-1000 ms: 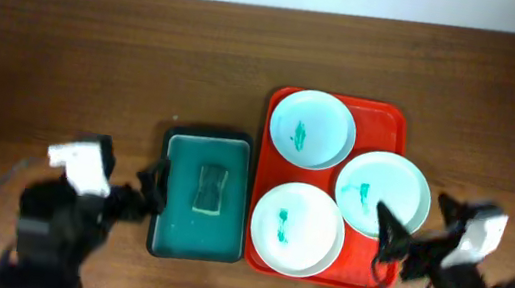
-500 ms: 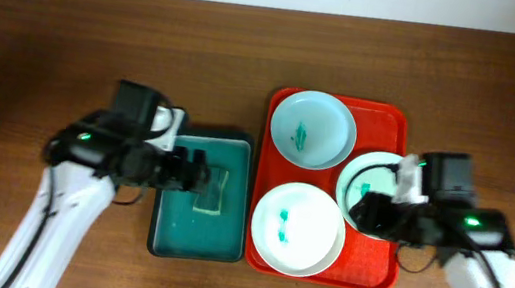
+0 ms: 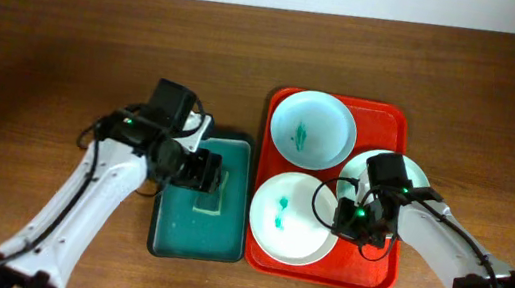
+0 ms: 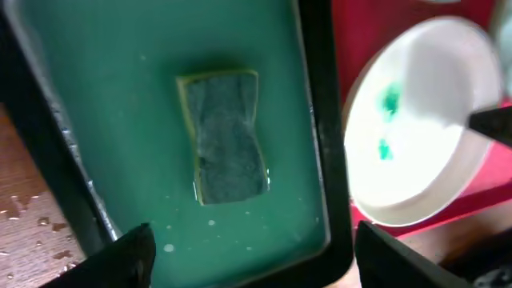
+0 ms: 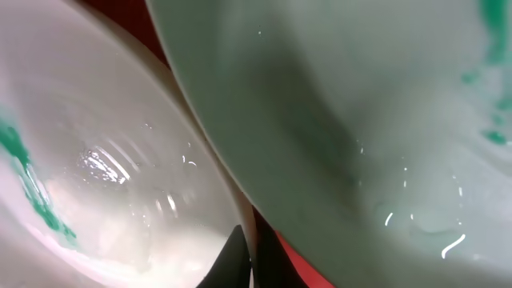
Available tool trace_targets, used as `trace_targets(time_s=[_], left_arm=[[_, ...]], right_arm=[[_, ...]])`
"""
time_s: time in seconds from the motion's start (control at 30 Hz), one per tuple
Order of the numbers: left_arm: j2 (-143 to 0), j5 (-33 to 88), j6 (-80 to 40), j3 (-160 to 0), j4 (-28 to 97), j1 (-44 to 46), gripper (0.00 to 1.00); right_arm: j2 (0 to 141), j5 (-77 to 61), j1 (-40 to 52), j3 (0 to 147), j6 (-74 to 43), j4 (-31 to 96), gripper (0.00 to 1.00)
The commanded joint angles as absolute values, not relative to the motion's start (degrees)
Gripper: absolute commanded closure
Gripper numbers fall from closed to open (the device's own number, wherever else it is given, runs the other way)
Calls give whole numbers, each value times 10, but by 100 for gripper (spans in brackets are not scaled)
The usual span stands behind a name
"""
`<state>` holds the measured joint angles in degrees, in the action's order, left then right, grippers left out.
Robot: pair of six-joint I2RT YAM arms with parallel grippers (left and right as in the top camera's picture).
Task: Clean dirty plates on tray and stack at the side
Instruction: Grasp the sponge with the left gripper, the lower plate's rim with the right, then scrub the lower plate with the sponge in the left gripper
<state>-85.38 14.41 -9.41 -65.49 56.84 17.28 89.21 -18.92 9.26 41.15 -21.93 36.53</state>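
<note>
Three pale plates lie on the red tray [image 3: 392,118]: a back plate [image 3: 312,130], a right plate [image 3: 417,175] and a front plate [image 3: 285,221], the back and front ones showing teal smears. My right gripper [image 3: 343,221] is shut on the front plate's right rim. The right wrist view shows its fingers [image 5: 232,260] pinching that white rim [image 5: 104,160], with the mint right plate [image 5: 360,120] close alongside. My left gripper [image 3: 203,172] hangs open above the sponge [image 4: 228,136], which lies ahead of the open gripper [image 4: 254,254].
The sponge sits in a dark teal tray [image 3: 174,231] with wet film and droplets, directly left of the red tray. Water drops mark the wooden table [image 4: 24,216] beside it. The two trays almost touch.
Both arms came in from the table's front edge. The left one moved over the sponge. The right gripper shut on the front plate's rim, and that plate shifted slightly left.
</note>
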Motion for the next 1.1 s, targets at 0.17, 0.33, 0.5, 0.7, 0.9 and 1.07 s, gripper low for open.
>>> trace_targets(time_s=[0.17, 0.33, 0.5, 0.7, 0.9, 1.07], left_arm=[[-1092, 109, -173, -657, 553, 221, 56], [-1103, 112, -173, -686, 585, 220, 100], [-1103, 68, -145, -750, 616, 220, 41], [-1152, 42, -145, -713, 482, 220, 100], [-1150, 64, -145, -779, 624, 220, 38], [-1150, 64, -145, -732, 574, 220, 87]], right_arm=[[911, -132, 97, 405, -245, 361, 95], [911, -132, 97, 405, -245, 362, 95], [911, -132, 97, 405, -245, 362, 95], [911, -132, 97, 405, -245, 361, 94], [911, -133, 97, 405, -245, 362, 94], [911, -132, 97, 405, -245, 366, 74]])
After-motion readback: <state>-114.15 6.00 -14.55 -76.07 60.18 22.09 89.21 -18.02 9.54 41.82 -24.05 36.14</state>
